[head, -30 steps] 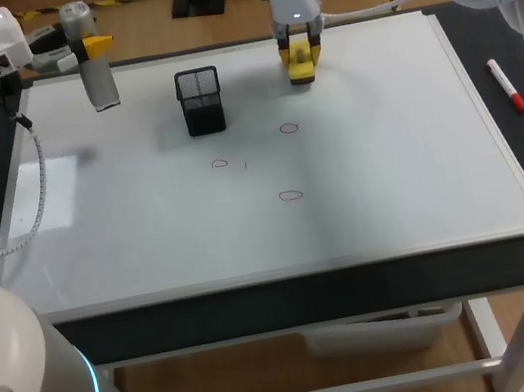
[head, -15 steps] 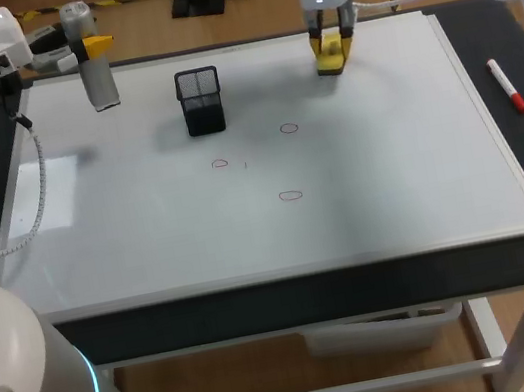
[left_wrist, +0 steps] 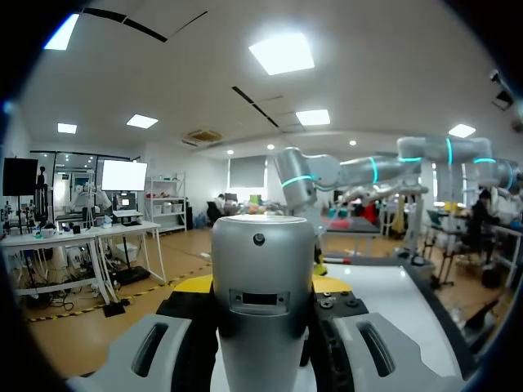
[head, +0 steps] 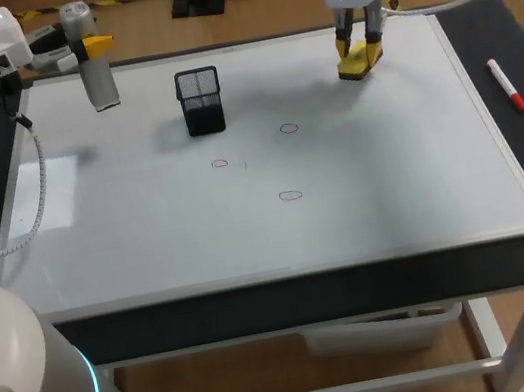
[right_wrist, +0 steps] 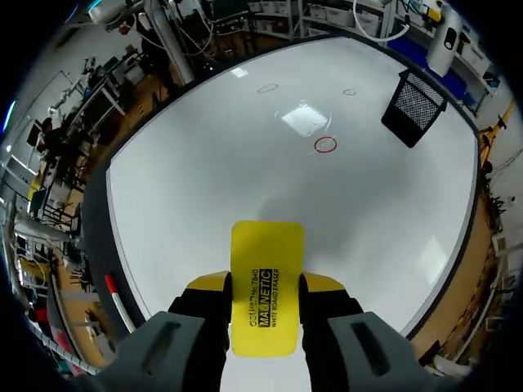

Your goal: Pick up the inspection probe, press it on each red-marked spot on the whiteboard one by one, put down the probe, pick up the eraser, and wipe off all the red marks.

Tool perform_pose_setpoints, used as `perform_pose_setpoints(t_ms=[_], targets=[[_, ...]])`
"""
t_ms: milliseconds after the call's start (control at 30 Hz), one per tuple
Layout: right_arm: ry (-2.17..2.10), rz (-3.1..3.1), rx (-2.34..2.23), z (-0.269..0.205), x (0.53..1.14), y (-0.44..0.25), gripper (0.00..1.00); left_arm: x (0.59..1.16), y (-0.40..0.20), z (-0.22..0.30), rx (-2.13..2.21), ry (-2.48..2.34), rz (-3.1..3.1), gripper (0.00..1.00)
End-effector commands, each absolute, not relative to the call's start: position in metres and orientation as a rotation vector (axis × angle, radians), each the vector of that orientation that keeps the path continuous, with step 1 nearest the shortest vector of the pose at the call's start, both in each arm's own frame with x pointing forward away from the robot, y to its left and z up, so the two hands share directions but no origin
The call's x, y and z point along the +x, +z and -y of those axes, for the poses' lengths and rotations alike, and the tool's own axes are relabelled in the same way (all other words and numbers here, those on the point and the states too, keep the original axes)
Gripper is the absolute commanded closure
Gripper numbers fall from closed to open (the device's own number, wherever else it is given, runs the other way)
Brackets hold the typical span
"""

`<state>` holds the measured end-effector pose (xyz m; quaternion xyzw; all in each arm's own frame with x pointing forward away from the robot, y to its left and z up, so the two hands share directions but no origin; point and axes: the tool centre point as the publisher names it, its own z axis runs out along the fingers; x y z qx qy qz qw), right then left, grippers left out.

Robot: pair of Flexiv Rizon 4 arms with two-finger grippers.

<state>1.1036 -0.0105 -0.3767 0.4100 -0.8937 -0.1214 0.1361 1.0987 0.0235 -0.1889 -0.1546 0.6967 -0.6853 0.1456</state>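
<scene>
Hovering over whiteboard [head: 392,183] far edge: R tool [head: 359,57], pointing down, pinching eraser [right_wrist: 266,282] | L tool [left_wrist: 263,286] clamped on probe [head: 99,83], far-left corner

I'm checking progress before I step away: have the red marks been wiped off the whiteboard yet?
No, three red marks show on the whiteboard, and the eraser in the right gripper is apart from them.

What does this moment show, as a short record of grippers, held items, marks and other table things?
Left gripper: shut on inspection probe, at the far left corner of the whiteboard
Right gripper: shut on eraser, over the board's far side
Red marks: three circles, unwiped
Mesh holder: upright on board
Red marker: lying right of board
</scene>
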Motion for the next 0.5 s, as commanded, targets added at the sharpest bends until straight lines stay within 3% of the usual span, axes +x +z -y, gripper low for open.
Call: perform_pose_setpoints(t_ms=[33,500], targets=[[0.267,2.798,1.291,0.030,1.077,-0.370,1.00,1.098,-0.188,-0.024,-0.445,-1.972,-2.006,1.00],[0.371,2.872,1.086,0.060,1.054,-0.371,1.00,1.098,-0.188,-0.024,-0.445,-1.972,-2.006,1.00]])
